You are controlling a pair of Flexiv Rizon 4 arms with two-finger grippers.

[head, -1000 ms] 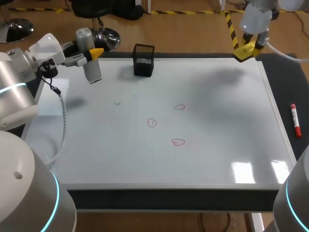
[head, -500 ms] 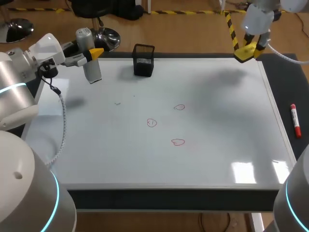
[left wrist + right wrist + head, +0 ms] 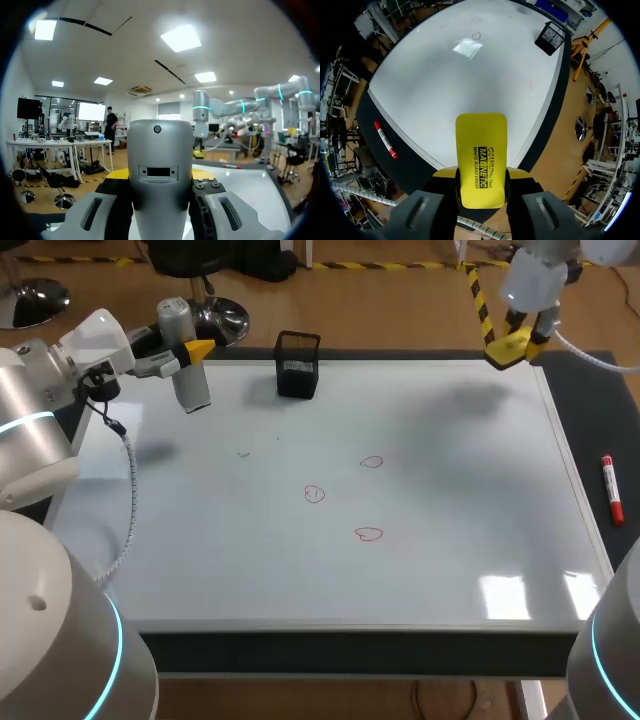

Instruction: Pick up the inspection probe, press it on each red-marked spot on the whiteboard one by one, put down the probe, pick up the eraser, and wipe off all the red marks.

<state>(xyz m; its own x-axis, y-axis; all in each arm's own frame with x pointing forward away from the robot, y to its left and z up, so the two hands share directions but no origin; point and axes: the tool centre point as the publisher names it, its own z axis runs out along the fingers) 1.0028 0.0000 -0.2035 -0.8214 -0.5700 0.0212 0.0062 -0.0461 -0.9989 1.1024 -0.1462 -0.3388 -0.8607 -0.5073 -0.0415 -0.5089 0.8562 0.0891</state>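
Observation:
My left gripper (image 3: 192, 352) is shut on the grey inspection probe (image 3: 192, 390), held upright over the whiteboard's (image 3: 450, 540) far left corner. In the left wrist view the probe (image 3: 160, 150) fills the space between the fingers of that gripper (image 3: 160, 176). My right gripper (image 3: 512, 344) is shut on the yellow eraser (image 3: 500, 353) above the board's far right corner; the right wrist view shows the eraser (image 3: 481, 155) in the gripper (image 3: 481, 172). Three red marks (image 3: 371, 462), (image 3: 314, 494), (image 3: 368, 533) lie mid-board.
A black mesh cup (image 3: 298, 365) stands at the far edge of the board, right of the probe. A red marker (image 3: 611, 490) lies on the dark mat just off the board's right edge, also seen as the marker (image 3: 385, 139) from the right wrist.
The right gripper with the eraser has shifted very slightly to the right. The left arm and the probe have not moved.

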